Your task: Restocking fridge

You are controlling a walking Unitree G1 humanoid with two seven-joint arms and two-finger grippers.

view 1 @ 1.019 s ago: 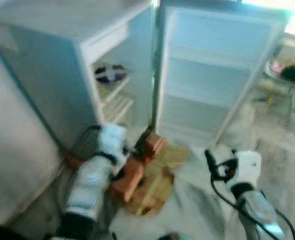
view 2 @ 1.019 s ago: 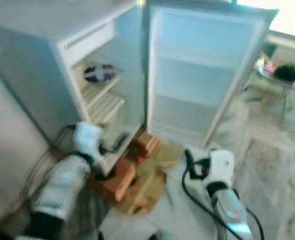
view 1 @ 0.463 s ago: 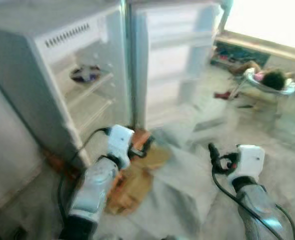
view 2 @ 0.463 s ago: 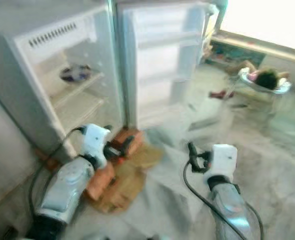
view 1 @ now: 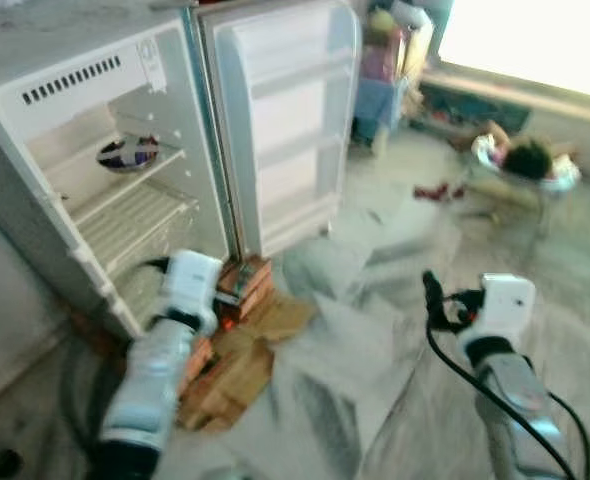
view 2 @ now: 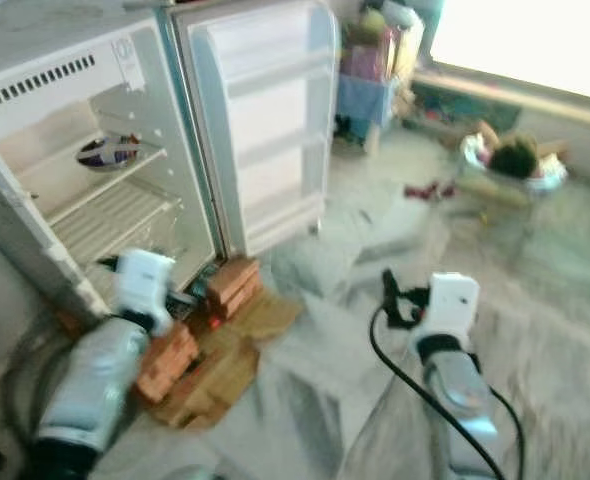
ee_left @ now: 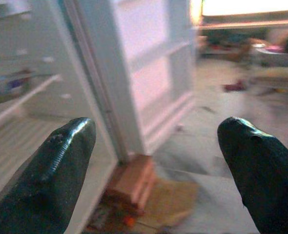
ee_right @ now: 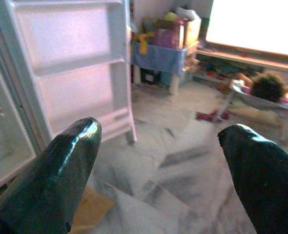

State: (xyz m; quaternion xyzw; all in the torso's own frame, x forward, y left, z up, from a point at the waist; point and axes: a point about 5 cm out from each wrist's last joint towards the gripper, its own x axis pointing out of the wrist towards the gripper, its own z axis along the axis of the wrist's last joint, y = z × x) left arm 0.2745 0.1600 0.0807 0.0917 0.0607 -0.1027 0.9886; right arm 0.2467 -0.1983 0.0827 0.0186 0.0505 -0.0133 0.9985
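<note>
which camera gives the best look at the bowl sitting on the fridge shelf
The left eye view: the bowl sits unobstructed on the upper shelf of the open fridge. The right eye view shows it similarly. The left wrist view catches it blurred at the frame edge.

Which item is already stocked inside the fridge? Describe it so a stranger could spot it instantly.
Start at the white fridge, whose door stands swung wide open. On its upper wire shelf sits a shallow bowl with dark blue or purple showing in it. It is the lone item on the shelves; the shelf below it holds nothing.
</note>
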